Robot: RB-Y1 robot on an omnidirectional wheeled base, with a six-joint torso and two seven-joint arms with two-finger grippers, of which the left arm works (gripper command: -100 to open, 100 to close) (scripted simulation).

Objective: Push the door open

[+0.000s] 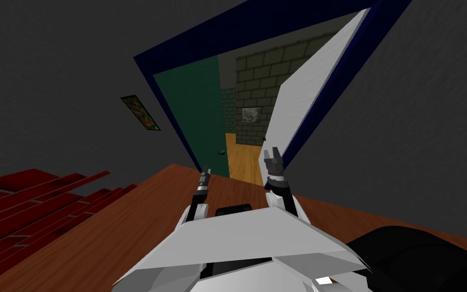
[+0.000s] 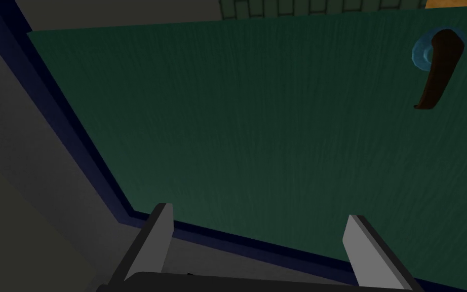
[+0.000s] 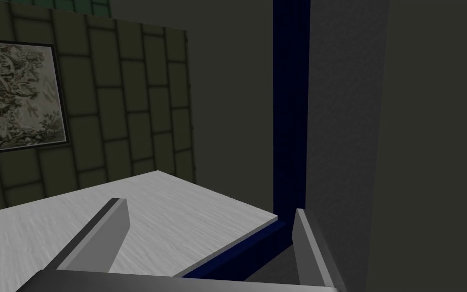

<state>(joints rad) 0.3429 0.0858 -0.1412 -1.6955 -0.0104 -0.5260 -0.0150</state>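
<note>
1. The white door hangs at the right side of the dark blue door frame. It is swung well open into the room beyond, its free edge away from the frame.
2. The right end effector is still short of the doorway, fingers apart. In the right wrist view one finger lies over the white face and the other is by the frame. They touch neither.
3. The left end effector has its fingers apart and holds nothing. It points at a green door along the left side of the frame.
4. A brown lever handle sits on the green door, well apart from the left fingers.
5. Through the opening there is a brick wall with a framed picture.
</note>
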